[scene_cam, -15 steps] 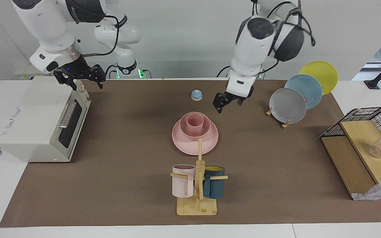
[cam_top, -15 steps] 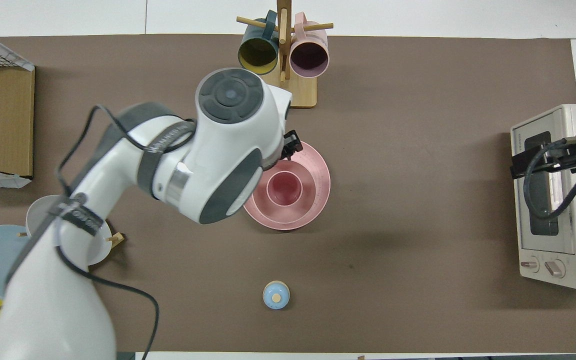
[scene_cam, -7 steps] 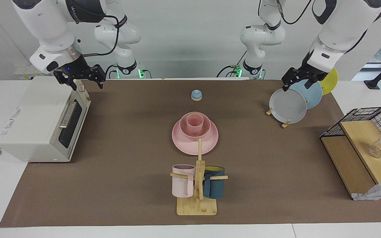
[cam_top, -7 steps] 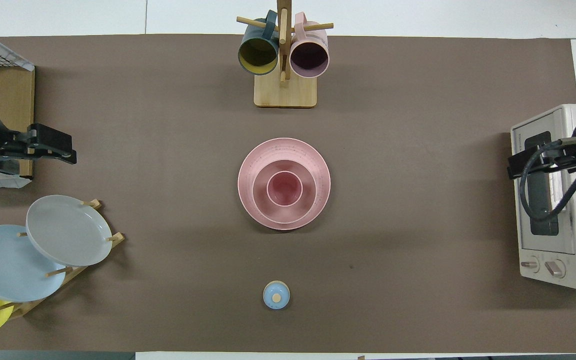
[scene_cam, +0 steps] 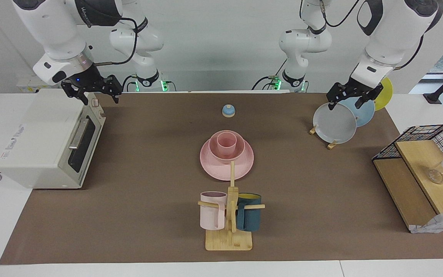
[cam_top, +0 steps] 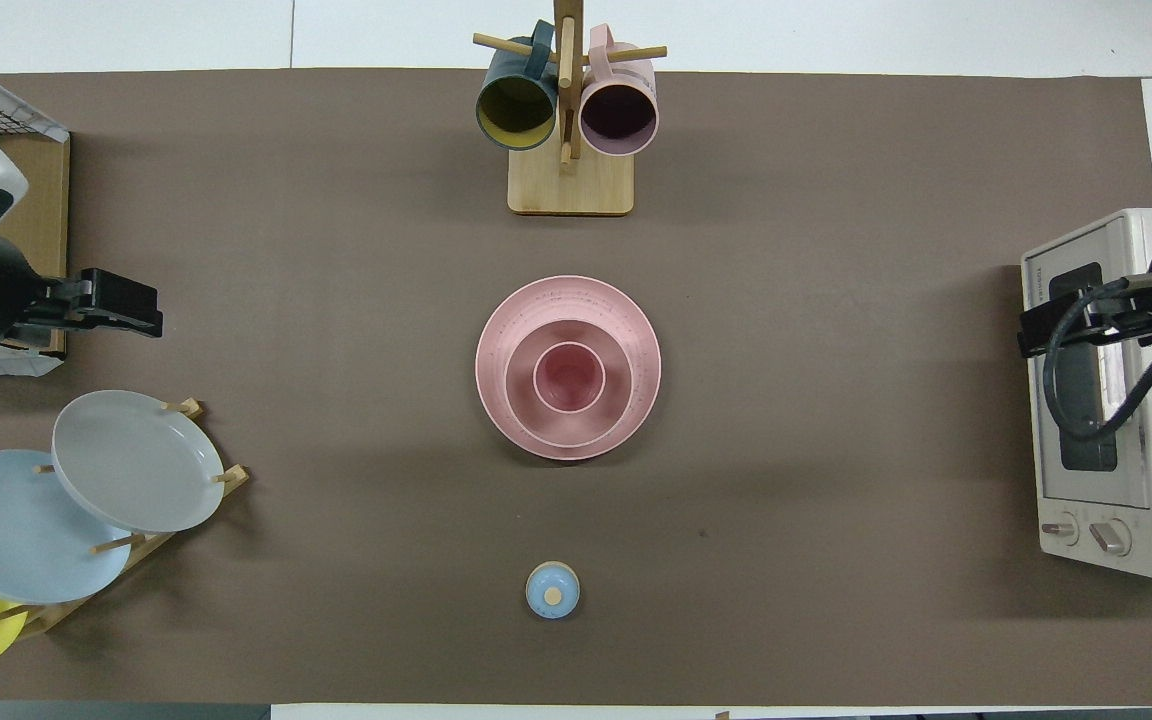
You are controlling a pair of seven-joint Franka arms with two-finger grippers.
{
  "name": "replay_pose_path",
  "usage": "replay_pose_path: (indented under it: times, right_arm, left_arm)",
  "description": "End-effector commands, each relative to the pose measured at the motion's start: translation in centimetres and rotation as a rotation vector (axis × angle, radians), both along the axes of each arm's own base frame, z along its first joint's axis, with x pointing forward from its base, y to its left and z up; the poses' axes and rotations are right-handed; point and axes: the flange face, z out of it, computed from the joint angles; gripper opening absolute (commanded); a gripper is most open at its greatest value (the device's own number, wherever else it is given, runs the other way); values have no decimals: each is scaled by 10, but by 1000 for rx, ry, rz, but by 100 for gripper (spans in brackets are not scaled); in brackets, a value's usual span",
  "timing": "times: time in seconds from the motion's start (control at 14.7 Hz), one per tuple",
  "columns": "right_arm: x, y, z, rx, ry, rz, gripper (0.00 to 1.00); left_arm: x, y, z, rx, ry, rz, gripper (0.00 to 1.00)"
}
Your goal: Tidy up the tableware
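The pink plate (scene_cam: 214, 170) lies at the middle of the mat. The pink bowl (scene_cam: 214, 152) sits on it and the pink cup (scene_cam: 226, 141) stands upright inside the bowl. The overhead view shows the same stack: plate (cam_top: 638, 330), bowl (cam_top: 520, 398), cup (cam_top: 569, 377). My left gripper (scene_cam: 345, 104) is open and empty, up in the air over the plate rack at the left arm's end; it also shows in the overhead view (cam_top: 111, 306). My right gripper (scene_cam: 100, 97) is open and empty over the toaster oven, where that arm waits; it shows in the overhead view too (cam_top: 1071, 330).
A wooden mug tree (scene_cam: 228, 240), farther from the robots than the stack, holds a pale pink mug (scene_cam: 212, 212) and a dark teal mug (scene_cam: 249, 218). A rack holds grey (scene_cam: 335, 124), blue (scene_cam: 365, 112) and yellow (scene_cam: 387, 91) plates. A toaster oven (scene_cam: 40, 146), a small blue bell (scene_cam: 228, 110) and a wire-and-wood shelf (scene_cam: 417, 173) are also on the table.
My left arm has swung away from beside the pink stack to over the plate rack, leaving the stack uncovered. The right arm has not moved.
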Motion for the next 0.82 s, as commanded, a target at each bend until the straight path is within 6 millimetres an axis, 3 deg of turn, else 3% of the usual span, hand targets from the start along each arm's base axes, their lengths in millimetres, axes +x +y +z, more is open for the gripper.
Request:
replay_pose_path:
  times: [0.0, 0.27, 0.75]
  right_arm:
    - [-4, -5, 4, 19, -12, -30, 100]
    - [-4, -5, 4, 18, -13, -30, 100]
    - [-4, -5, 5, 17, -15, -29, 100]
  left_arm:
    - [-2, 14, 8, 27, -13, -14, 100]
    - [1, 32, 10, 19, -7, 16, 100]
    - [1, 33, 6, 15, -11, 1, 100]
